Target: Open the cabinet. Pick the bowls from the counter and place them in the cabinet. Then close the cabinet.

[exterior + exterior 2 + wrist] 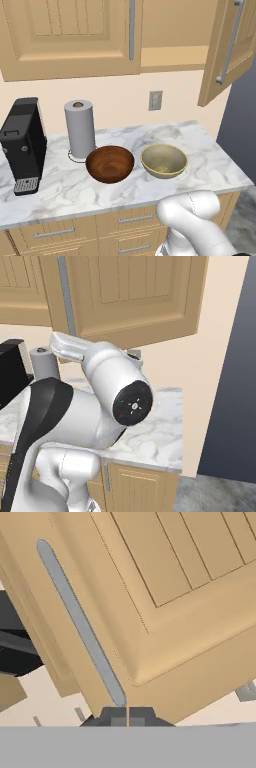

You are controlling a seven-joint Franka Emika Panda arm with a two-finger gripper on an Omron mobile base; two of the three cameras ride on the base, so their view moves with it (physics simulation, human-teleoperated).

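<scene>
In the left base view, a black boxy coffee machine (23,145) stands at the left end of the table (210,160), near its front edge. Right of it stands an upright grey paper-towel roll (80,129), a smooth cylinder on a round base. Just in front and to the right sits the dark reddish-brown bowl (110,163), glossy and wood-grained, almost touching the roll's base. The pale beige-olive bowl (164,160) sits just beside it, a narrow gap between their rims. Bare white marble with grey veins lies before both bowls and stretches to the table's right edge, where a dark gap drops away. A wall outlet (155,100) shows on the cream wall above the bowls.

Across the top of the frame, the cabinet (70,35) keeps its left door shut, a long grey bar handle at its right edge; the right door (227,45) swings outward at upper right, leaving the interior between them open.

In the hand view, the end effector (128,718) sits at the bottom centre, clenched, fingertips together and empty, just below the lower end of a grey handle (80,619) on a raised-panel light-wood door.
</scene>
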